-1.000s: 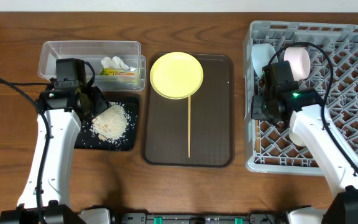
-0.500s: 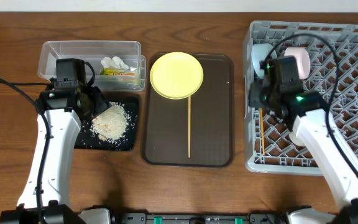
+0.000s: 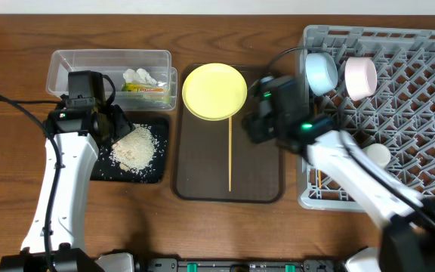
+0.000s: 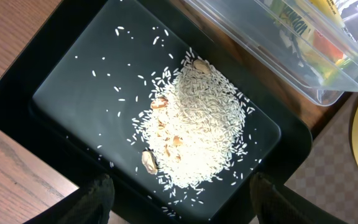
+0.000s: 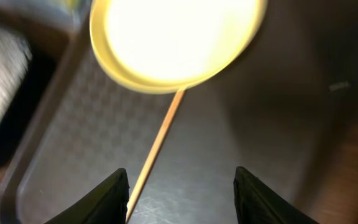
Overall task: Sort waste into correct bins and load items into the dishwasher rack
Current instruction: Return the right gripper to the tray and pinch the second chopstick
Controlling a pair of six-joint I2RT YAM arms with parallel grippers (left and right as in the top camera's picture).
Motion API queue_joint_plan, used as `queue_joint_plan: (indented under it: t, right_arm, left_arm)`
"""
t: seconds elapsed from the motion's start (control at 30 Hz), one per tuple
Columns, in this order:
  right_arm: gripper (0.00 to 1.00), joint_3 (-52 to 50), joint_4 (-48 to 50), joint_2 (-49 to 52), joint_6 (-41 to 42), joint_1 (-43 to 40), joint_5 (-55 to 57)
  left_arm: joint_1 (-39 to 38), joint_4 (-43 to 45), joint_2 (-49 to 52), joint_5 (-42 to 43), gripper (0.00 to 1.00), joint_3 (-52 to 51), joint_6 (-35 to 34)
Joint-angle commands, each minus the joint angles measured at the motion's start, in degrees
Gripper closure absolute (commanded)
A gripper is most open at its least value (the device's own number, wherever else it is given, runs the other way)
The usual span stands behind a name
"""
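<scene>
One wooden table (brown grain): serving tray centred, rack right.

the left arm reaches far from the near edge, its left gripper facing down, jaws wide, empty. the right arm angles left, its right gripper likewise spread and empty.

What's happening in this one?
Two robot arms are clearing a table. The right hand, open and empty, is above the brown tray, near the plate and a chopstick lying there. The left hand, also open, hovers over the black tray holding rice. The wrapper and tissue sit in the clear container. The rack holds a blue bowl, a pink bowl, a cup and a second chopstick.
</scene>
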Motion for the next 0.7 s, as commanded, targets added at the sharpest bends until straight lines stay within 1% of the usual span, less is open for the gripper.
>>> queue_joint_plan:
  t: [0.0,0.17,0.3,0.4,0.47,0.57,0.63,0.67]
  right_arm:
    - [0.48,0.0,1.1,5.0,-0.5,3.6,3.7]
    - [0.49,0.0,4.4,11.0,-0.3,7.7,8.6]
    - [0.5,0.0,5.2,14.2,-0.3,9.7,11.9]
    - [0.54,0.0,5.0,15.6,0.2,10.5,13.6]
    - [0.58,0.0,4.9,16.2,0.5,10.7,14.7]
    - [0.72,0.0,4.0,16.3,2.8,10.7,17.3]
    - [0.78,0.0,2.8,16.3,3.8,10.6,19.6]
    - [0.84,0.0,1.9,16.3,4.6,10.6,20.8]
  left_arm:
    - [0.2,0.2,0.0,-0.1,0.27,-0.4,-0.6]
    - [0.2,0.2,0.0,-0.1,0.27,-0.4,-0.6]
    - [0.2,0.2,0.0,-0.1,0.26,-0.4,-0.6]
    - [0.2,0.2,0.0,-0.1,0.27,-0.4,-0.6]
    - [0.2,0.2,0.0,-0.1,0.27,-0.4,-0.6]
    - [0.2,0.2,0.0,-0.1,0.26,-0.4,-0.6]
    - [0.2,0.2,0.0,-0.1,0.26,-0.4,-0.6]
    - [0.2,0.2,0.0,-0.1,0.26,-0.4,-0.6]
